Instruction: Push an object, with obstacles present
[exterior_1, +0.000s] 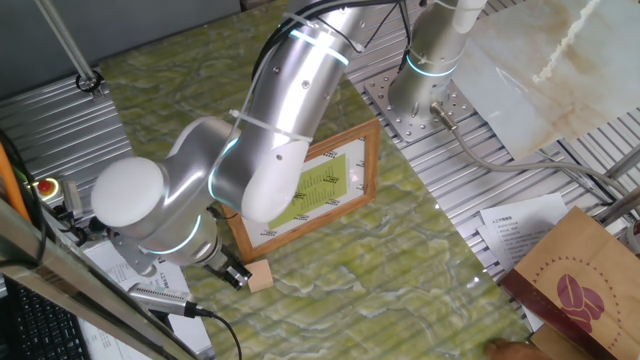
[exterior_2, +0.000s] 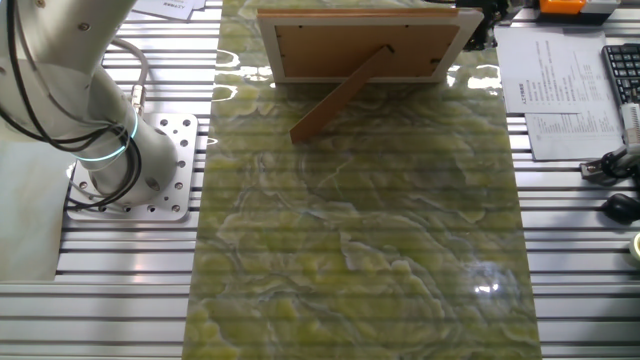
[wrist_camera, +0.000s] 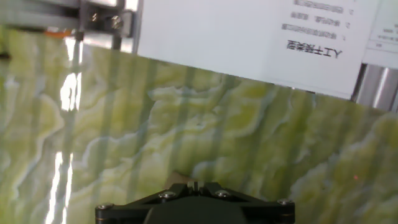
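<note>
Low in the left half of one fixed view, the small light-brown wooden cube (exterior_1: 261, 276) sits on the green marbled mat (exterior_1: 400, 290), just below the lower left corner of the rectangular light-wood picture frame (exterior_1: 368, 160) with its yellow-green sheet. The black two-finger gripper (exterior_1: 236, 274) is low against the cube's left side, its fingers pressed together. In the other fixed view the frame stands propped at the top edge.
</note>
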